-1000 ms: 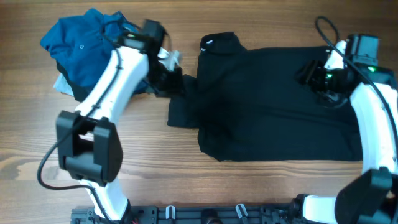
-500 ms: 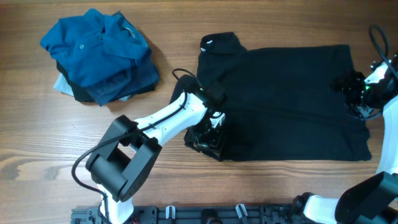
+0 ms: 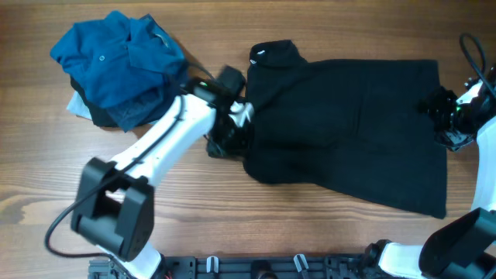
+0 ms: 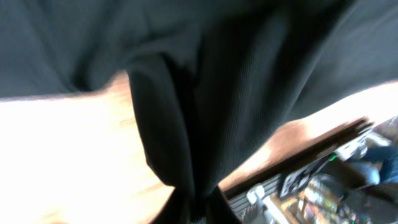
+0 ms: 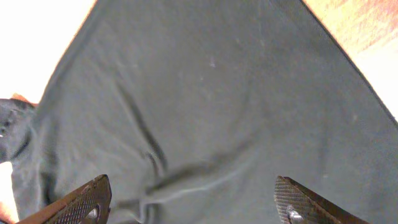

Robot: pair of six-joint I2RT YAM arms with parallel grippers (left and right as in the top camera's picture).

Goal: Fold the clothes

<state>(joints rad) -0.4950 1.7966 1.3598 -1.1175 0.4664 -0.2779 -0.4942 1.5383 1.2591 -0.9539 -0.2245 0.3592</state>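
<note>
Black shirt: one black shirt (image 3: 349, 124) lies spread over the middle and right of the wooden table (image 3: 232, 209), its collar (image 3: 271, 54) at the far left corner with a small white mark on it. The near hem runs slantwise down to the right.
Left claw: the left gripper (image 3: 231, 138) sits at the shirt's left edge, just below the collar. Its wrist view shows a bunched ridge of black cloth (image 4: 174, 124) running down into the jaws, so it is clamped on the black shirt.
Right claw: the right gripper (image 3: 448, 124) hangs over the shirt's right edge. From its wrist camera the two fingertips (image 5: 87, 196) stand wide apart above flat black cloth, with nothing between them.
In the way: the white left arm (image 3: 163, 143) stretches across the bare wood from the near left, passing just beside the pile; its end covers part of the shirt's left edge.
Pile: at the far left, apart from the black shirt, one heap of clothes. A teal-blue polo (image 3: 108, 58) is on top, a dark garment (image 3: 99, 118) shows beneath it, and a light-blue garment (image 3: 76, 106) peeks out at the left.
Count: two arms, two claws, one spread shirt, one pile of at least three pieces; I cannot tell if more are buried.
Near edge: a black mounting rail (image 3: 248, 267) runs along the table front.
</note>
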